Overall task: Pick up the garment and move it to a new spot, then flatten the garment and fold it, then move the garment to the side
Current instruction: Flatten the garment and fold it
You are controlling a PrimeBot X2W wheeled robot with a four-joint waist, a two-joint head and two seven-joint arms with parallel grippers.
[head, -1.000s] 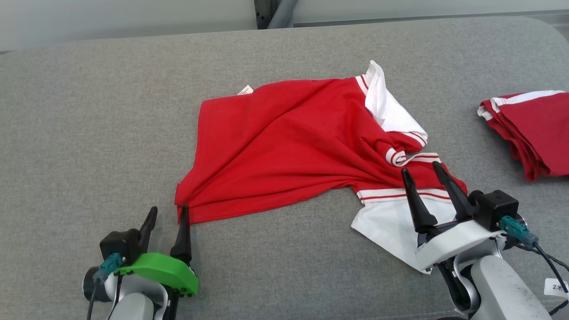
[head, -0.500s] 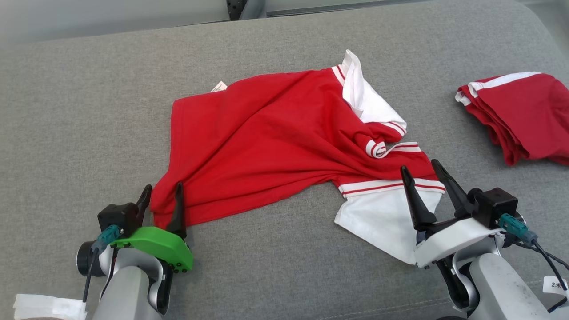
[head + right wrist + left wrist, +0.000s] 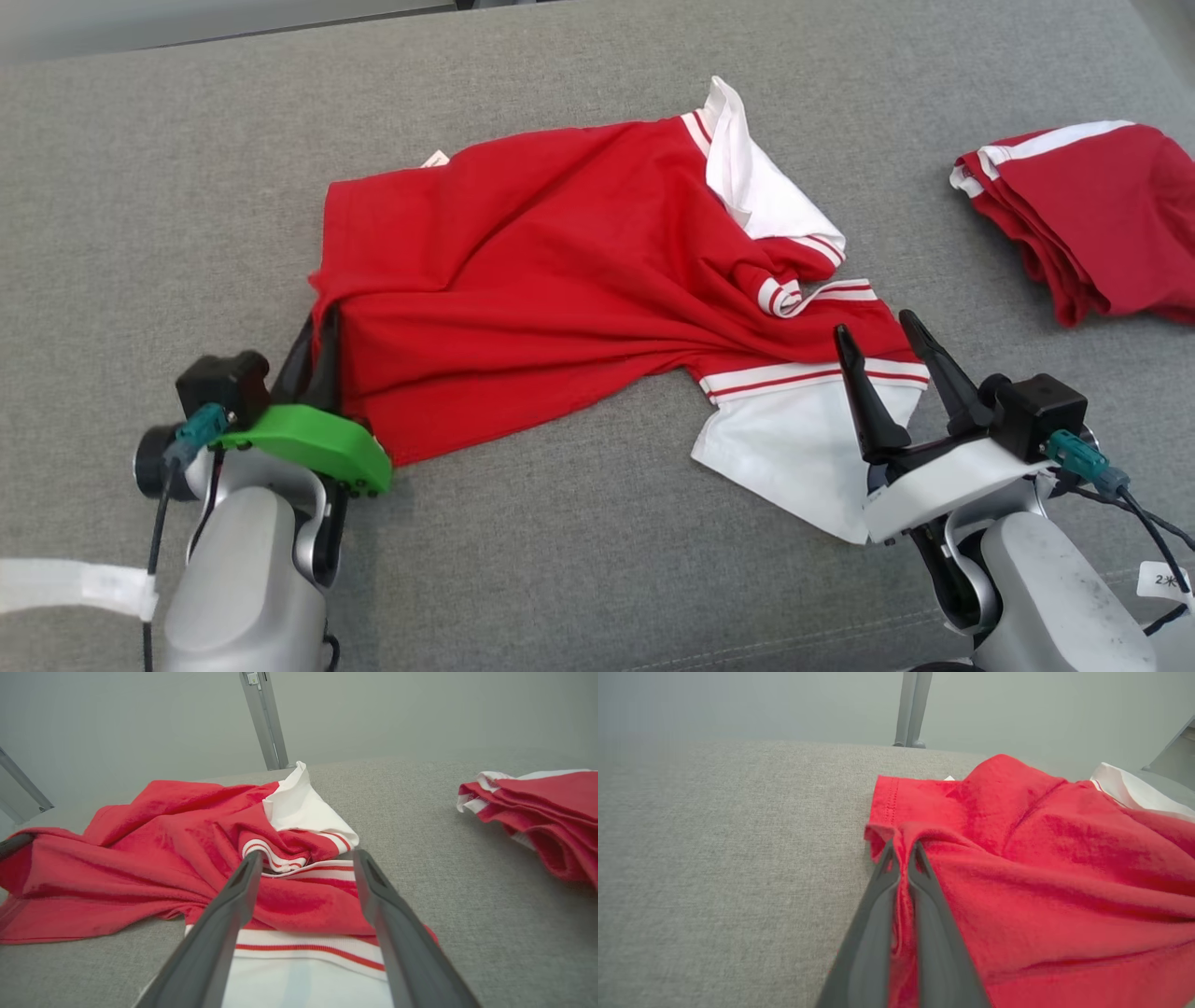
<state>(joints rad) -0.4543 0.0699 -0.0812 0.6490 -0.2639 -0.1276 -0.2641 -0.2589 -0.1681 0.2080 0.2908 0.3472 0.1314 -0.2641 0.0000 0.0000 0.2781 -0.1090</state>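
Note:
The garment (image 3: 560, 252) is a rumpled red shirt with white sleeves and red-and-white striped trim, spread over the middle of the grey padded surface (image 3: 140, 187). My left gripper (image 3: 320, 327) is shut on the shirt's left hem edge, which is bunched and raised between the fingers. The left wrist view shows that gripper (image 3: 901, 848) pinching red cloth of the garment (image 3: 1041, 858). My right gripper (image 3: 873, 327) stands open over the near white sleeve and striped cuff. In the right wrist view the right gripper (image 3: 307, 855) has its fingers apart above the garment (image 3: 140, 858), holding nothing.
A folded pile of red-and-white clothes (image 3: 1102, 215) lies at the right edge, also in the right wrist view (image 3: 542, 807). A metal post (image 3: 264, 718) rises behind the surface. Bare grey padding stretches to the left and along the front.
My left gripper moved forward onto the shirt's left edge and shut on it, bunching and lifting the hem. The head camera shifted. The right gripper stayed open.

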